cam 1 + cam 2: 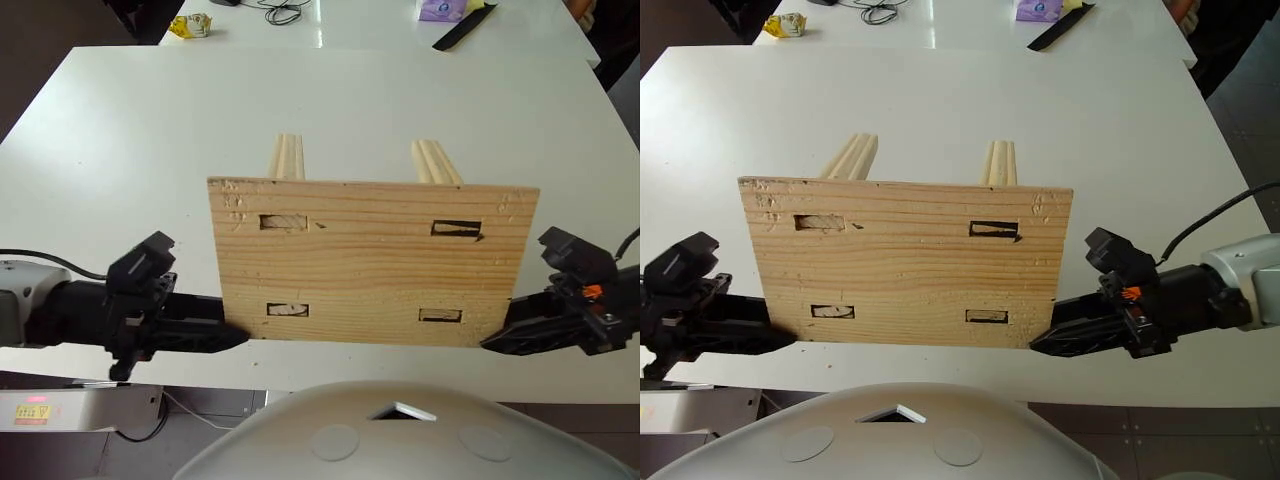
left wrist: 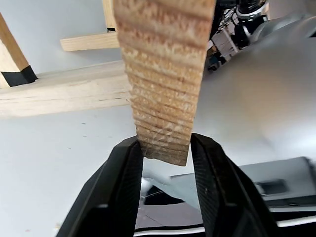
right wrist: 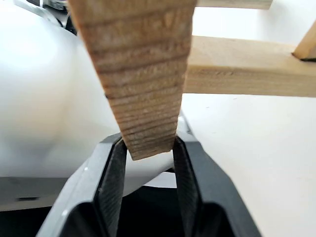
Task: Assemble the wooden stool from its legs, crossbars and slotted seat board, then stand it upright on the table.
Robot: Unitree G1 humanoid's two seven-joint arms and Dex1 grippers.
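Seat board was held upright at the near edge of the table, legs jutting behind it. Left gripper and right gripper each pinched one lower corner tight between both fingers.

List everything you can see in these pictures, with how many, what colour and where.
Seat board: one, pale wood with four slots, on edge at the table's near side.
Legs: two showing, pale wood, pointing away behind the board.
Table: one, white, beneath the stool.
Yellow object: one, far table, left.
Black cable: one, far table, middle.
Purple packet: one, far table, right.
Black strip: one, beside the packet.
Left gripper: black, clamping the board's near left corner.
Right gripper: black, clamping its near right corner.
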